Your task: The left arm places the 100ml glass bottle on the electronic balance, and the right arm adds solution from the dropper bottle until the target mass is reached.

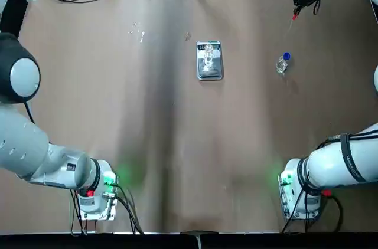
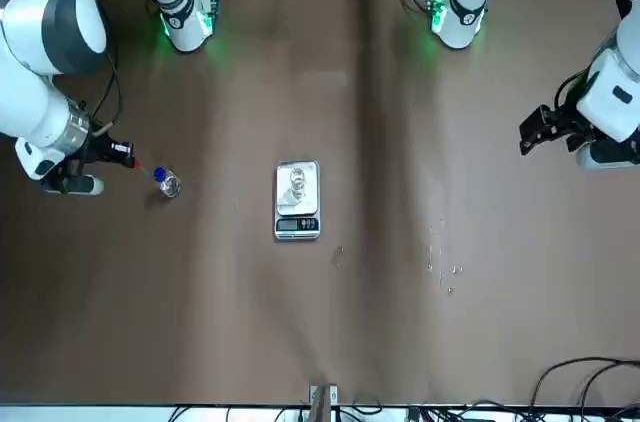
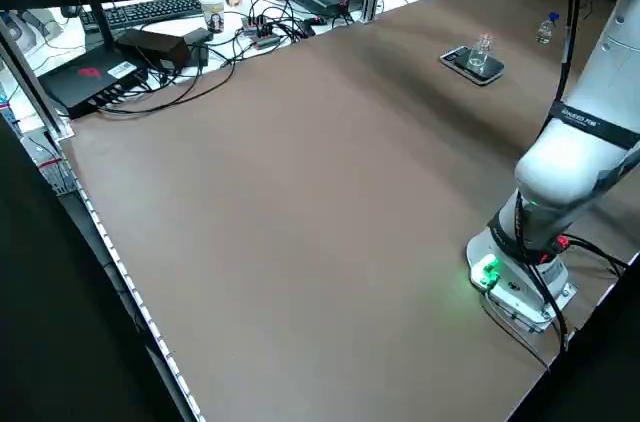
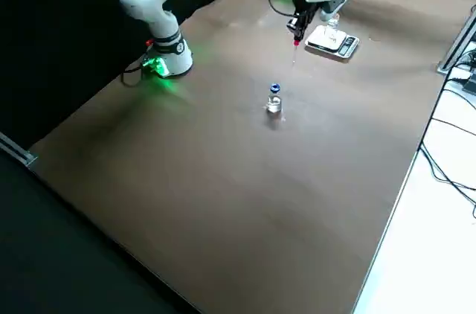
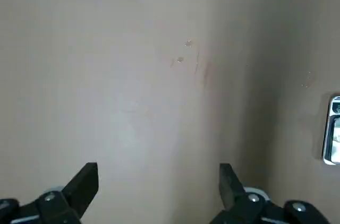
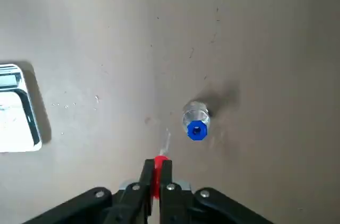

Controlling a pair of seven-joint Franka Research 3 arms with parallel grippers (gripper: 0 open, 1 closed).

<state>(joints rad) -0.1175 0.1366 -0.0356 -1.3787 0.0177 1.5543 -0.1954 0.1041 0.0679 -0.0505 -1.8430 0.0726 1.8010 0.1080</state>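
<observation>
Right gripper [image 6: 159, 162]: just beside the blue-capped dropper bottle [image 6: 195, 111], on the side away from the robot, fingers clamped on the red bulb [image 6: 157, 187] of the dropper [image 6: 166, 143], glass tube hanging down. Left gripper [image 5: 159, 170]: off over the left part of the table, fingers apart and empty; best kept there, well out of the dropper's path. Already upright on the plate of the electronic balance [image 2: 290, 204]: the 100ml glass bottle [image 2: 298, 184], so probably now time for dosing. Impossible to tell any liquid inside the tube; if empty, line up directly over the hole in the blue cap, ease the bulb in before dipping, lower straight down, then relax slowly to draw up. Watch for a scraped rim, likely enough to tip so light a bottle. If loaded, skip the dip, hold the squeeze steady and travel smoothly across to the balance, tube kept near upright against early drips. Centre the tip over the narrow neck, low enough to avoid splashing but never touching glass, for fear of a false reading. Press in tiny steps, pause after each drop to let the display settle, and slow down further close to the target mass
</observation>
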